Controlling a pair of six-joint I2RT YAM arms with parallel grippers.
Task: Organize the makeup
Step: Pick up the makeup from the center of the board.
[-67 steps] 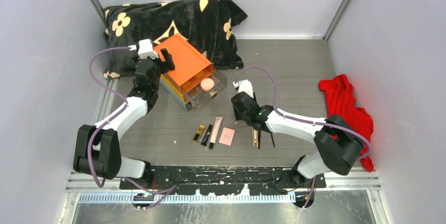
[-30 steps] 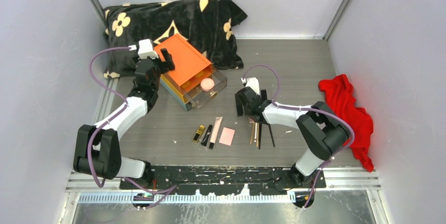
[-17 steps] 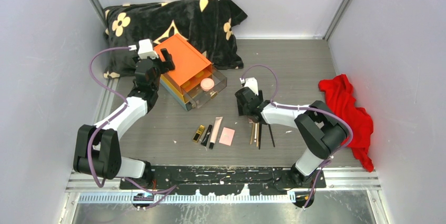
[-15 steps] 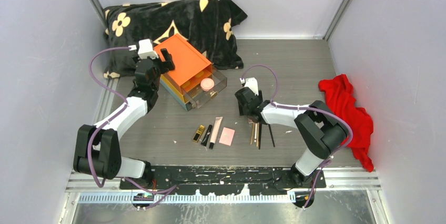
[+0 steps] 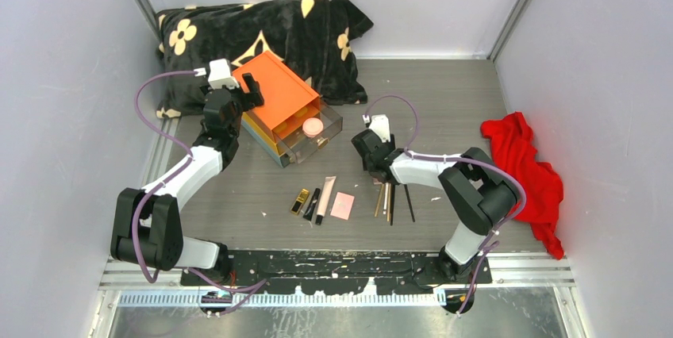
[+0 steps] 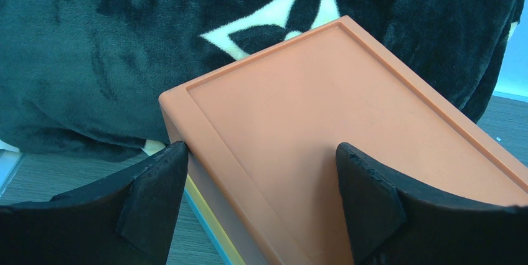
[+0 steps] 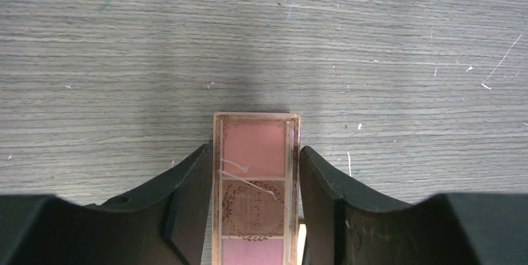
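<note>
My right gripper (image 5: 371, 165) is shut on a long pink palette (image 7: 256, 172), held low over the grey table (image 7: 124, 41); the palette's near end is hidden between the fingers (image 7: 187, 196). On the table lie a gold-black lipstick (image 5: 299, 201), a black tube (image 5: 311, 204), a pink tube (image 5: 325, 199), a pink square palette (image 5: 343, 205) and thin tan and black brushes (image 5: 390, 201). A round pink compact (image 5: 313, 127) sits in the open clear drawer (image 5: 329, 122). My left gripper (image 5: 252, 92) is open, its jaws straddling a corner of the orange-topped drawer box (image 6: 348, 128).
The orange-topped box (image 5: 276, 94) stands at the far left against a black flowered blanket (image 5: 262, 28), which also shows in the left wrist view (image 6: 124, 28). A red cloth (image 5: 524, 167) lies at the right wall.
My right gripper has come down to the palette beside the brushes, and the right arm has moved with it. The brushes stay on the table. The left arm has not moved.
</note>
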